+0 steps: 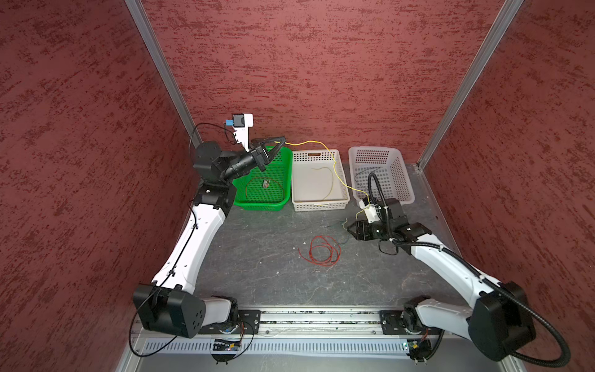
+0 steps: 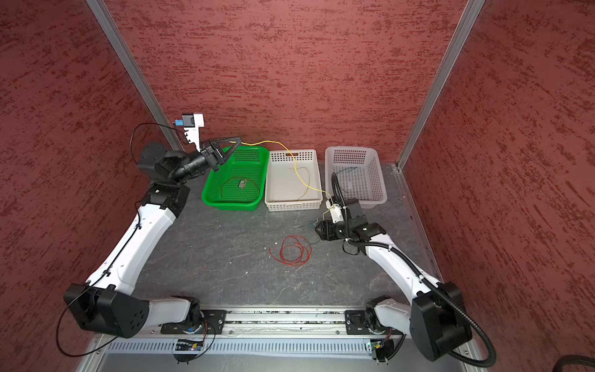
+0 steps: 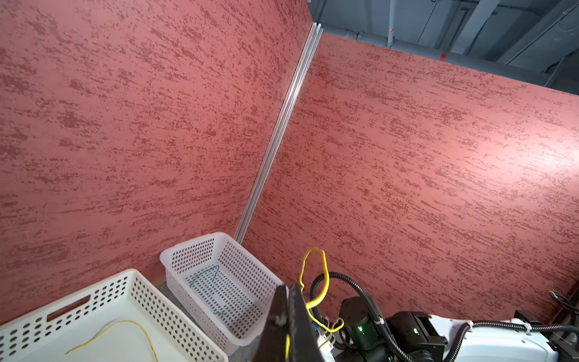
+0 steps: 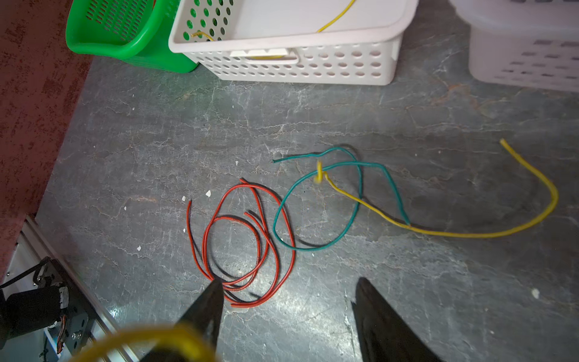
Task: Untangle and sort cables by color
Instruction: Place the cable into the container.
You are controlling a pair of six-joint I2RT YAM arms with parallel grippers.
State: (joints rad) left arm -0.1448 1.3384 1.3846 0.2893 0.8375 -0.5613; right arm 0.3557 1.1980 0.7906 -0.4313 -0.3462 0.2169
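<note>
My left gripper [image 1: 280, 141] [image 3: 286, 288] is raised over the green basket's back rim, shut on a yellow cable [image 1: 325, 147] [image 2: 283, 146] [image 3: 326, 275]. That cable runs in the air over the middle basket and drapes across my right wrist. A yellow length [image 4: 470, 234] lies on the table, hooked through a blue-green cable [image 4: 361, 185]. A red cable [image 1: 322, 251] [image 2: 293, 251] [image 4: 277, 250] lies coiled beside it. My right gripper [image 1: 351, 229] [image 4: 288, 282] hovers low over the table by the red coil, open, nothing between its fingers.
Three baskets stand in a row at the back. The green basket [image 1: 257, 205] holds a red cable, the middle white basket [image 1: 320, 203] a yellow cable, and the right white basket [image 1: 407, 190] a blue-green one. Red walls close in the table.
</note>
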